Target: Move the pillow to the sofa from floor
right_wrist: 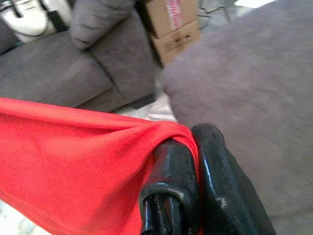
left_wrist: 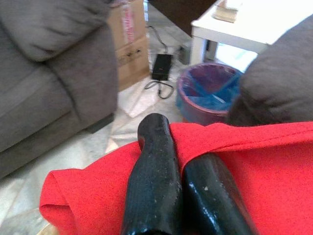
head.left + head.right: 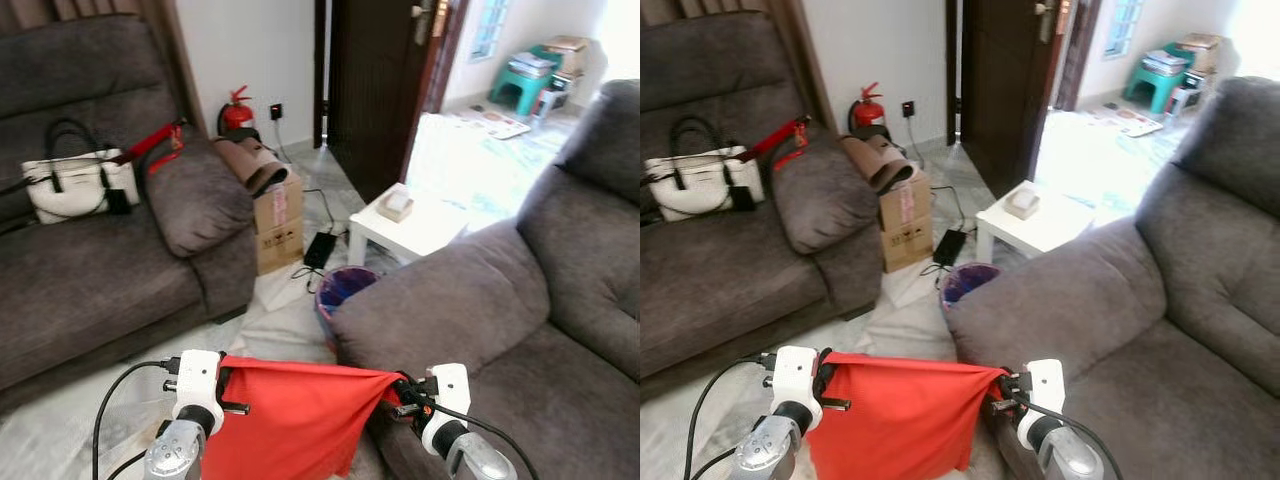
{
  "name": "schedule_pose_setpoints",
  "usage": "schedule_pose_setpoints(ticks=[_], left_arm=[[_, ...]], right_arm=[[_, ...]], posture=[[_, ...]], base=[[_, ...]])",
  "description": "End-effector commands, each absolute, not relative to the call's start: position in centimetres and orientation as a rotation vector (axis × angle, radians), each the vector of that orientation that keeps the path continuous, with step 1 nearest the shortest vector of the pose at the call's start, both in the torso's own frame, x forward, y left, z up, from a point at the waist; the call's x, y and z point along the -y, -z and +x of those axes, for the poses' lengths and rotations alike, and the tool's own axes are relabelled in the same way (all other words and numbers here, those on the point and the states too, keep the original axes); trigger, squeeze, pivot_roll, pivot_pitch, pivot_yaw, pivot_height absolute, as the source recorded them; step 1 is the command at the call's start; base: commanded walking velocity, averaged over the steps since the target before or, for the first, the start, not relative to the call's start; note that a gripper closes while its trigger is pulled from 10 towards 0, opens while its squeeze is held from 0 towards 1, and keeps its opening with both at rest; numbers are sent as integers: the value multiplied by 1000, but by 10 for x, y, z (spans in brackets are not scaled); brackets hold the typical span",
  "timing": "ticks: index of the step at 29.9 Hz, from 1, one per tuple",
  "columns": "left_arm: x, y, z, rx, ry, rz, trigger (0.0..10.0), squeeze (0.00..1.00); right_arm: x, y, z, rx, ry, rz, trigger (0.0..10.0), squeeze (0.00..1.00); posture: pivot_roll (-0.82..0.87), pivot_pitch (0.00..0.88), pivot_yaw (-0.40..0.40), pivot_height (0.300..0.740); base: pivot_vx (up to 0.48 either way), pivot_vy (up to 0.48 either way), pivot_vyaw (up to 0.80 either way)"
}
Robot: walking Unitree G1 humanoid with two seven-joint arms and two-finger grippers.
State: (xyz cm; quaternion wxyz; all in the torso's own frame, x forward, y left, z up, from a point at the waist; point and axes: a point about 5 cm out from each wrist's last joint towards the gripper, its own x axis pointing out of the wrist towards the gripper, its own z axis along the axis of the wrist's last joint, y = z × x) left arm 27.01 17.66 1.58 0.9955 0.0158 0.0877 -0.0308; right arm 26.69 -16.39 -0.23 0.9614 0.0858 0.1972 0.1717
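The pillow (image 3: 290,420) is a flat red fabric thing, stretched between my two grippers low in the eye views and hanging above the floor. My left gripper (image 3: 228,386) is shut on its left top corner, and the left wrist view has the black fingers (image 2: 154,171) pinching a fold of red cloth. At the right top corner my right gripper (image 3: 400,392) is shut on the fabric (image 1: 88,161), close against the arm of the grey sofa (image 3: 470,300) on my right.
A second grey sofa (image 3: 90,280) on the left carries a white handbag (image 3: 70,185). Ahead stand a cardboard box (image 3: 278,220), a purple bin with a blue liner (image 3: 343,287) and a small white table (image 3: 410,225). A fire extinguisher (image 3: 236,112) is by the wall.
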Motion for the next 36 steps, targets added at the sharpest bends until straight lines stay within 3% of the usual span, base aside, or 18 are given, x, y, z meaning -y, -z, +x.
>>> schedule_pose_setpoints(ticks=[1, 36], left_arm=[[-203, -33, 276, -94, -63, 36, 10000, 0], [-210, -36, 274, -94, -111, 73, 10000, 0]], right_arm=[[198, -4, 270, -343, -171, 181, 10000, 0], [188, -6, 280, -334, -208, 163, 10000, 0]], posture=[[75, 3, 12, 740], [123, 25, -19, 740]], base=[[0, 0, -800], [0, 0, -800]])
